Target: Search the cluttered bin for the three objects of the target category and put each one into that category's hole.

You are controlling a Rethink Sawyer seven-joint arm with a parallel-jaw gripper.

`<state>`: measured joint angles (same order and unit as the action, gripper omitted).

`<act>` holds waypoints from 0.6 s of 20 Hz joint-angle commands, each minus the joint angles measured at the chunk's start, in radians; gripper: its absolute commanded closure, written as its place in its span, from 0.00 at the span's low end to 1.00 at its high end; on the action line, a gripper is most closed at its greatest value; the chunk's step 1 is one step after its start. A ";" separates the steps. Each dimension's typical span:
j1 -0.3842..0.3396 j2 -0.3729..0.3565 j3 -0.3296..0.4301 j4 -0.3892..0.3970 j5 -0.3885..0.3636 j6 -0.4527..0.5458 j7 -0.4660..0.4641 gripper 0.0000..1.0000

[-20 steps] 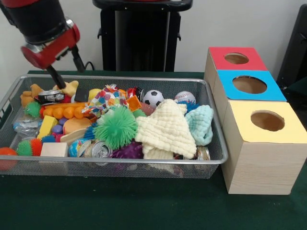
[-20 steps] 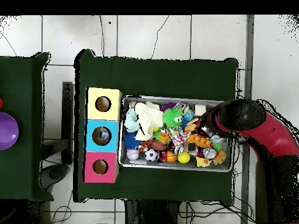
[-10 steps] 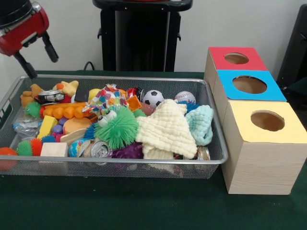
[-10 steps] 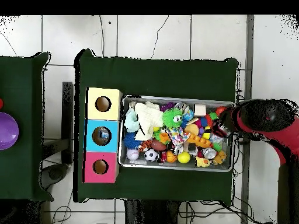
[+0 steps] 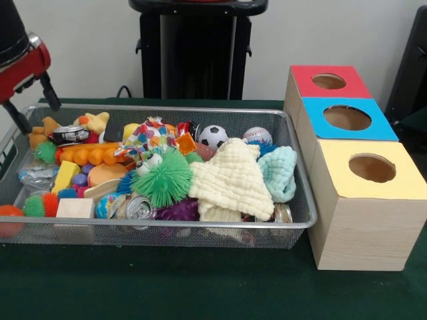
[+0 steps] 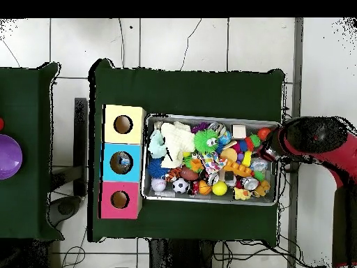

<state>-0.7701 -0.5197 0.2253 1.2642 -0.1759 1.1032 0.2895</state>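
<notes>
The wire mesh bin (image 5: 167,108) is full of toys; it also shows in the overhead view (image 6: 209,201). One clear, pale blue plastic bottle (image 5: 35,175) lies at the bin's left end, partly under other toys. I see no other bottles in the bin. The blue-panelled hole (image 5: 347,118) is the middle one of the wooden box; in the overhead view something pale shows inside this hole (image 6: 120,162). My gripper (image 5: 33,107) hangs open and empty above the middle of the bin's left end, about over the rim; overhead, the gripper (image 6: 272,149) is at the bin's right end.
A green spiky ball (image 5: 162,177), a cream cloth (image 5: 230,177), a soccer ball (image 5: 213,136), a baseball (image 5: 257,135) and silver cans (image 5: 139,208) crowd the bin. The red hole (image 5: 328,81) and yellow hole (image 5: 371,168) flank the blue one. The black pedestal (image 5: 197,50) stands behind.
My gripper has moved left above the bin to about over the rim at its left end, still open and empty. The green spiky ball has turned; the other toys have not moved.
</notes>
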 commanded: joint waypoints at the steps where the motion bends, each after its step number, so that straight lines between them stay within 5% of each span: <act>1: -0.015 0.120 0.090 -0.150 -0.121 0.009 -0.156 0.00; 12: -0.015 0.186 0.081 -0.296 -0.184 0.034 -0.124 0.00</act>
<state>-0.7707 -0.3912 0.2292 1.0693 -0.2968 1.1034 0.2895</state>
